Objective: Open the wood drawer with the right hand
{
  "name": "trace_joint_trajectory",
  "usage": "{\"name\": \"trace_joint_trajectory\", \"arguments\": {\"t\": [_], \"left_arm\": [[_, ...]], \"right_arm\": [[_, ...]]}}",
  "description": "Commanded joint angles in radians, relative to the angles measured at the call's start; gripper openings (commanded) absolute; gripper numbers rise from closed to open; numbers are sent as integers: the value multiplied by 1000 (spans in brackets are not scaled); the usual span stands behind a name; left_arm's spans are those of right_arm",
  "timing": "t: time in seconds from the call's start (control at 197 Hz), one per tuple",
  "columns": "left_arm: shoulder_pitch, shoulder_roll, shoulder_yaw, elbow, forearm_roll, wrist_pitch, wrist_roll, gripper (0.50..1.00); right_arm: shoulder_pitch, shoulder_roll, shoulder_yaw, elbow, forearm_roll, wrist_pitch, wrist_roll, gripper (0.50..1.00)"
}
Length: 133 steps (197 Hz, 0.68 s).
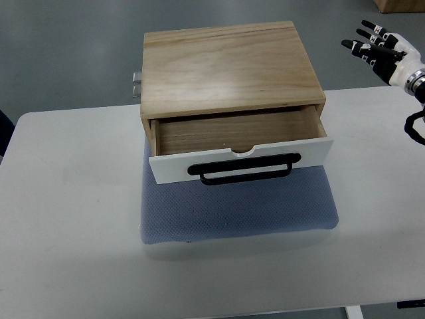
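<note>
On the white surface [73, 199] a wood drawer [239, 147] sits part-open on its blue-grey pad [232, 212] — the right hand [375, 50] hovers well away, fingers spread, empty. Best to hook the black handle [244, 169] and draw straight outward.

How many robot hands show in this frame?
1. The right hand is at the upper right, fingers spread, clear of the wooden box and its pulled-out drawer. The left hand is out of view.

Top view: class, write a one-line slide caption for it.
Wooden drawer box with drawer pulled open on a blue pad; right hand open, away from it.
</note>
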Motion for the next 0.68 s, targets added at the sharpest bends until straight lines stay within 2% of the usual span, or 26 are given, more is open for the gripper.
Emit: {"name": "trace_joint_trajectory", "arguments": {"t": [0.0,0.203,0.671], "left_arm": [[0,0,-1,0,0,0,0,1000],[-1,0,-1,0,0,0,0,1000],[-1,0,-1,0,0,0,0,1000]], "right_arm": [[-14,13,0,-5,6,1,32,940],[-34,33,1,-23,43,2,77,944],[-68,62,-2,-55,83,5,77,944]]}}
